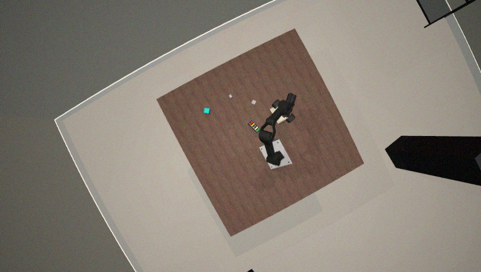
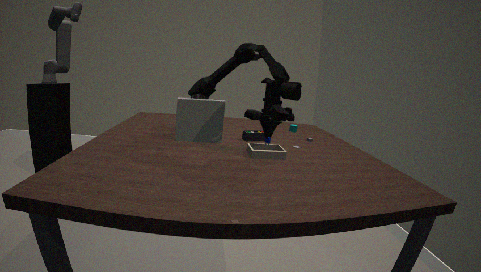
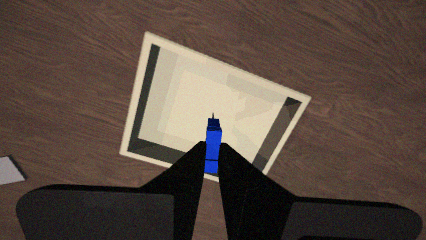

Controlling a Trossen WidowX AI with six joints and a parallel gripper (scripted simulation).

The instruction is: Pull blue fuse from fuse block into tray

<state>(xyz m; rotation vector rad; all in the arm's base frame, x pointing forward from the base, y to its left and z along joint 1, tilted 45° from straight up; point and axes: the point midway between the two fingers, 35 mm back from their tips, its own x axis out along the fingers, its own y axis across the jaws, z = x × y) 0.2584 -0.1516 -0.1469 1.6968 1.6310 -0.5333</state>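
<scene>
Dark wood-grain table [image 2: 168, 175] stood on a pale floor before grey walls, and carried every item described below except the grey arm and its pedestal. Mounted on a light grey box [image 2: 200, 119], the black arm [image 2: 232, 65] arched over the table and pointed its gripper [image 3: 212, 150] straight down. Both fingers were clamped on the blue fuse [image 3: 213, 145], whose lower end projected beyond the fingertips with a thin metal prong at its tip. In the wrist view the fuse lay over the interior of the cream tray [image 3: 150, 65], toward the tray's near side; in the exterior view it hung at about the level of the tray's far rim (whether it touched the tray floor could not be told). The tray was a shallow rectangular box with a raised rim, standing in front of the black fuse block [image 2: 253, 135]. The block sat apart from the gripper, with red, yellow, white and green fuses showing in the top view. A teal cube [image 2: 293, 127] and two small grey squares [image 2: 296, 146] rested farther off on the table. On a black pedestal [image 2: 49, 124] beside the table stood a second, grey arm [image 2: 60, 40].
</scene>
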